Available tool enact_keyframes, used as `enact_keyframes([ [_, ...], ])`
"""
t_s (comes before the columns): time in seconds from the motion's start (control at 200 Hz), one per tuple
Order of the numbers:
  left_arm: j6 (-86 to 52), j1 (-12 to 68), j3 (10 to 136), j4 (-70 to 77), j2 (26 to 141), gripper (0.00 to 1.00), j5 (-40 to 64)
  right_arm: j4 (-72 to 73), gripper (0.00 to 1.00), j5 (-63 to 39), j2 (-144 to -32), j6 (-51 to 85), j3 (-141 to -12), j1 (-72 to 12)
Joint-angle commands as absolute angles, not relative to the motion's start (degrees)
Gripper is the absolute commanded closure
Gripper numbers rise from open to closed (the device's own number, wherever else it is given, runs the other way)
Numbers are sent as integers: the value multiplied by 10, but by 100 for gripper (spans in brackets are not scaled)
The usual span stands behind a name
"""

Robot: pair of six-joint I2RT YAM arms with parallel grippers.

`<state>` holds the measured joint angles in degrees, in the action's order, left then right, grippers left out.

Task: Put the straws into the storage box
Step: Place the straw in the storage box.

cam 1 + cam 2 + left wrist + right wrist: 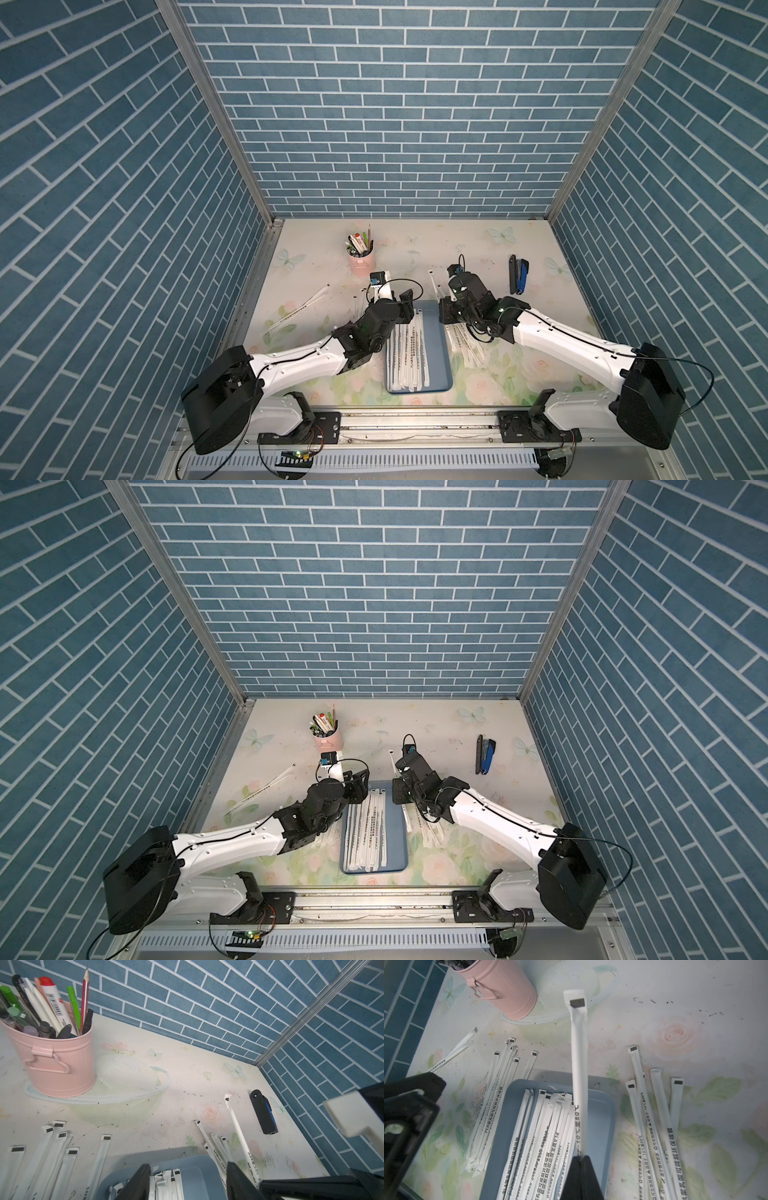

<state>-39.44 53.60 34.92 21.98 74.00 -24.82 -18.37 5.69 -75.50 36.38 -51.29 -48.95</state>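
Overall, blue brick-pattern walls [395,124] with metal posts [216,124] at the corners closed in three sides of the table [419,257]. Its pale cover was printed with roses and butterflies and speckled with dark marks. A pink cup [362,262] full of pens stood toward the back, and a blue-and-black stapler [518,275] lay well off to the right.

The storage box [439,353] sat at the front middle, with many wrapped straws [409,357] laid lengthwise inside. More straws lay loose on the table: a bundle just beside each long side of the box [492,1095] [654,1126], and two farther left [299,309].

The left gripper [187,1184] hung over the far end of the box with its fingers [139,1182] spread apart and nothing between them. The right gripper [581,1159] was pressed together, pinching a single straw [578,1064] near its printed part. That straw reached out above the box's far rim, its black-marked end pointing toward the cup.
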Motion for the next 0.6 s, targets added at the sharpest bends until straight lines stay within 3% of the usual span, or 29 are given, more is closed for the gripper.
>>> enact_keyframes([
  [0.0, -394, 532, 340, 186, 725, 39, -270, -159, 98, 77, -764, 416, -482, -505],
  [0.595, -431, 513, 313, 117, 680, 39, -282, -54, 98, 165, -838, 551, -422, -603],
])
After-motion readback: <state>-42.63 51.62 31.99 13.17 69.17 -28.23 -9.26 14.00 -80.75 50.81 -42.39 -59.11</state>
